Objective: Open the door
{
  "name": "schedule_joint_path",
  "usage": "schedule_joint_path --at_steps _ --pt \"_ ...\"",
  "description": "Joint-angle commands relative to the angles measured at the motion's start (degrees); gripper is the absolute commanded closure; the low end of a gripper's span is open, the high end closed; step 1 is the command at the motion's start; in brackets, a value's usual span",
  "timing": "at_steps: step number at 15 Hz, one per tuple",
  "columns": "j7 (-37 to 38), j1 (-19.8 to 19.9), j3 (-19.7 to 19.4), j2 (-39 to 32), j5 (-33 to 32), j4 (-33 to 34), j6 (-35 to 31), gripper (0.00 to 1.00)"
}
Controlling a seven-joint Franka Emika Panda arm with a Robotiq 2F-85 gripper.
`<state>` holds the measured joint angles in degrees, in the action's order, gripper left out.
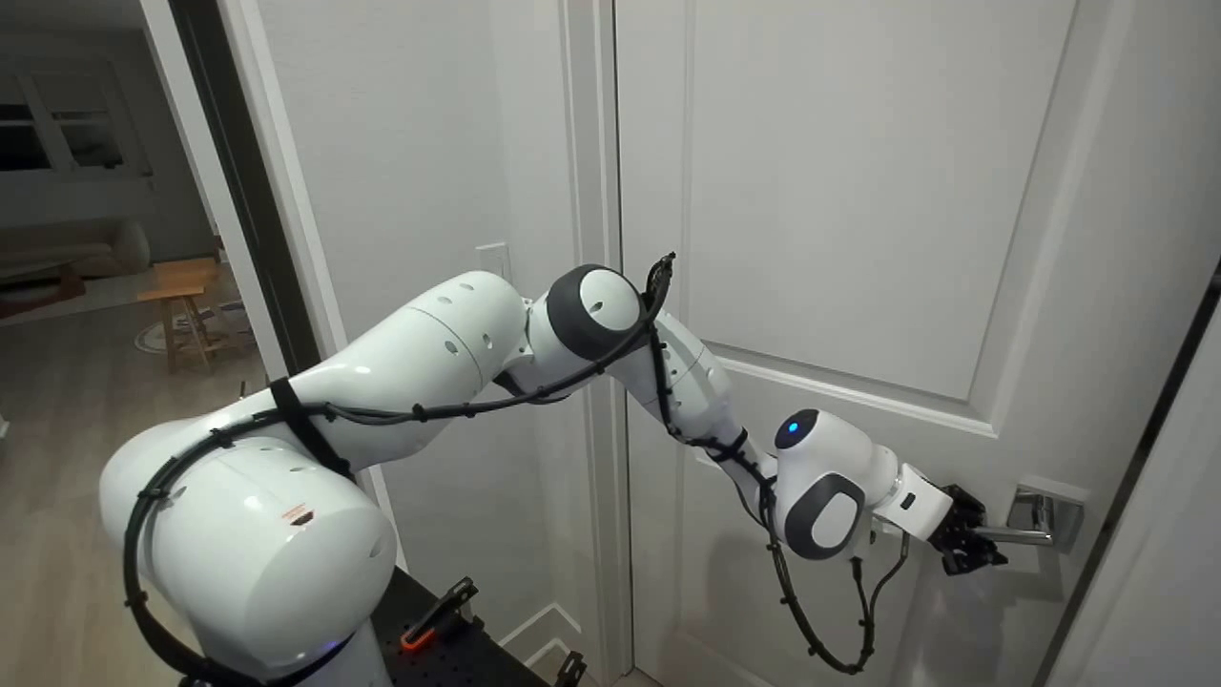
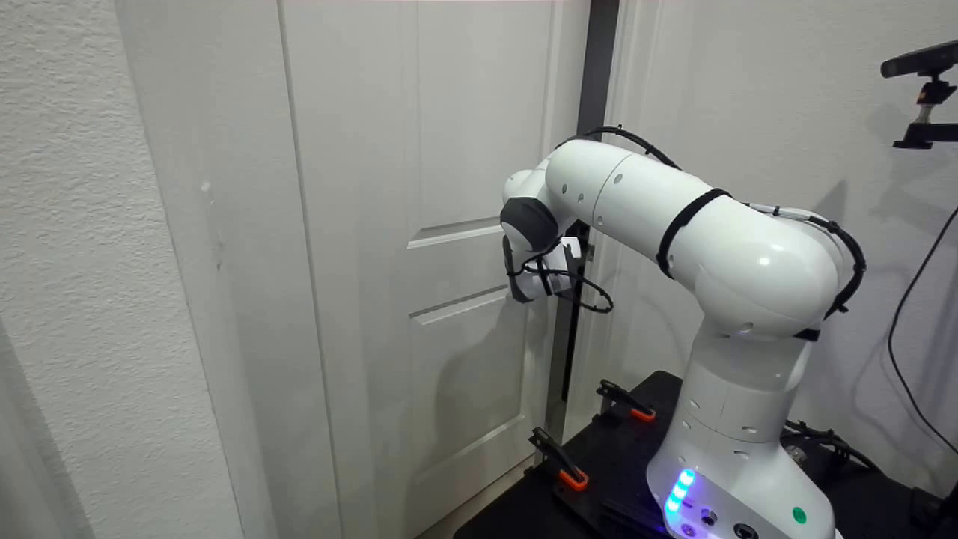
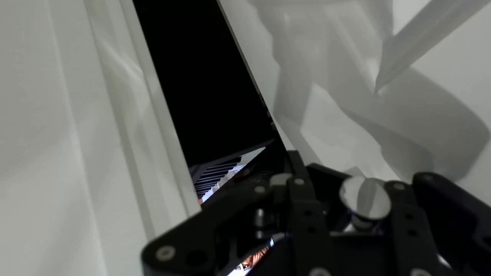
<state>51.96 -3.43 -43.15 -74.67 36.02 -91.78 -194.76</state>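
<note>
The tall white panelled door [image 1: 858, 191] stands ajar. It also shows in an exterior view [image 2: 479, 150] and at the right of the wrist view [image 3: 337, 126]. A dark gap runs along its handle side. The silver lever handle [image 1: 1025, 537] sits on a square plate at the door's edge. My black gripper [image 1: 973, 536] is at the lever's free end. In the wrist view the gripper [image 3: 347, 176] has its almost closed fingers at the lever's shiny round end [image 3: 365, 197]. In an exterior view [image 2: 540, 277], the wrist and arm hide the handle and most of the gripper.
The white frame [image 1: 1159, 534] stands across the gap, and its moulding [image 3: 126, 115] is at the left of the wrist view. A black table [image 2: 516, 516] with orange-tipped clamps [image 2: 572, 479] carries the arm. A mounted camera [image 2: 924, 60] hangs at the right. Loose cables [image 1: 839, 658] dangle under the wrist.
</note>
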Motion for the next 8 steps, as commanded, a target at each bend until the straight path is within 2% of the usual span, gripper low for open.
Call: schedule_joint_path --at_steps 1,8 --pt "1.1 0.5 -0.8 -1.3 1.0 2.1 0.2 0.64" --pt "1.1 0.4 -1.3 0.0 1.5 2.3 0.6 0.12"
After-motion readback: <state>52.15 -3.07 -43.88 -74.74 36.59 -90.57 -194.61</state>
